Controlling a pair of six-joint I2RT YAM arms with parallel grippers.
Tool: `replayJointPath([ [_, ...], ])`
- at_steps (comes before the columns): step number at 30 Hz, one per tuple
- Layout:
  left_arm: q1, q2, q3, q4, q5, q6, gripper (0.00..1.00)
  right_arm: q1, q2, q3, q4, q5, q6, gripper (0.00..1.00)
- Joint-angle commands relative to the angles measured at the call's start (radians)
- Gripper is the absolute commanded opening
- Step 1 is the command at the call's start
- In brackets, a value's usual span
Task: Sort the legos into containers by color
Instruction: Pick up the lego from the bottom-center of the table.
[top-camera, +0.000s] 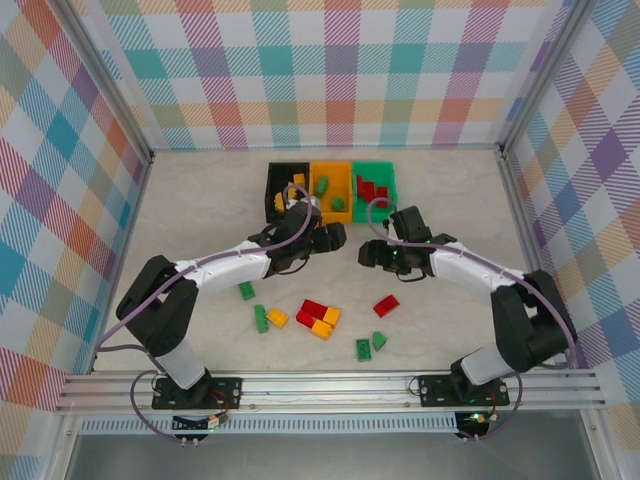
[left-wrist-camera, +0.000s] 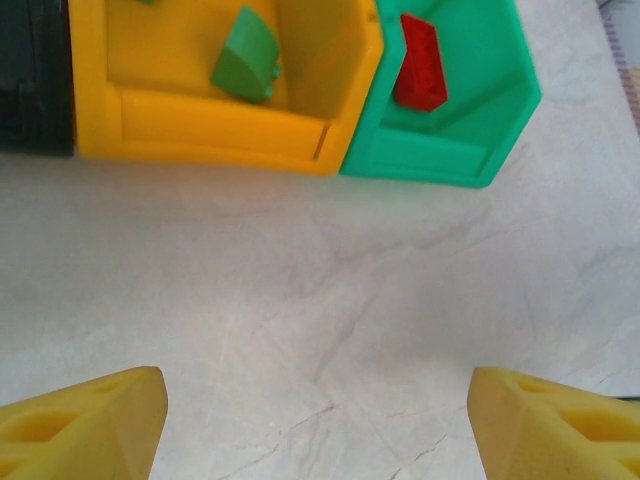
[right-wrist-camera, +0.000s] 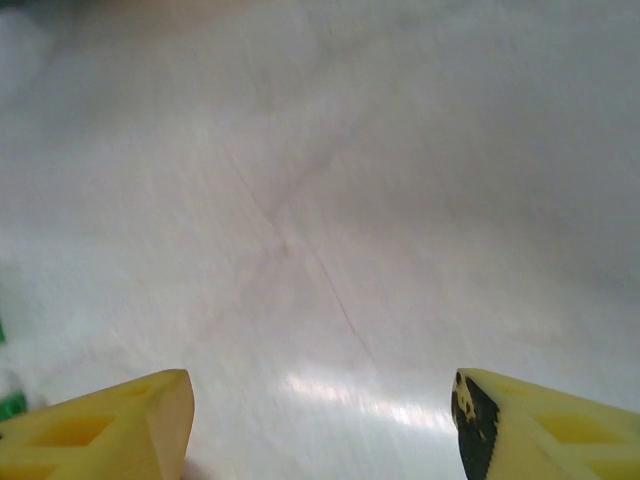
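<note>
Three containers stand side by side at the back: a black bin (top-camera: 272, 190) with yellow legos (top-camera: 297, 180), an orange-yellow bin (top-camera: 331, 165) with green legos (top-camera: 323, 185), and a green bin (top-camera: 375, 165) with red legos (top-camera: 368, 188). My left gripper (top-camera: 330, 238) hovers just in front of them, open and empty (left-wrist-camera: 318, 420). Its wrist view looks at the yellow bin (left-wrist-camera: 200, 125), a green brick (left-wrist-camera: 245, 68) and the green bin (left-wrist-camera: 430, 155) with a red brick (left-wrist-camera: 420, 75). My right gripper (top-camera: 370, 252) is open over bare table (right-wrist-camera: 320, 420).
Loose bricks lie nearer the arm bases: green (top-camera: 246, 290), green (top-camera: 260, 318), yellow (top-camera: 277, 318), a red and yellow cluster (top-camera: 318, 315), red (top-camera: 386, 305), and two green (top-camera: 370, 346). Checked walls close in the table on three sides.
</note>
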Motion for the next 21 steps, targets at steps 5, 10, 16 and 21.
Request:
replayJointPath([
  [5, -0.005, -0.041, -0.038, 0.138, 0.023, 0.018, 0.78, 0.027, -0.102, -0.032, -0.361, 0.143, -0.031, 0.69],
  [10, -0.004, -0.06, -0.053, 0.162, 0.043, 0.016, 0.78, 0.035, -0.095, -0.039, -0.411, 0.116, -0.004, 0.7],
  [16, -0.004, -0.085, -0.067, 0.156, 0.048, 0.024, 0.78, 0.106, -0.019, -0.024, -0.378, 0.067, 0.032, 0.7],
  [21, -0.005, -0.125, -0.093, 0.147, 0.026, 0.031, 0.78, 0.12, 0.029, -0.039, -0.329, 0.042, 0.05, 0.7],
])
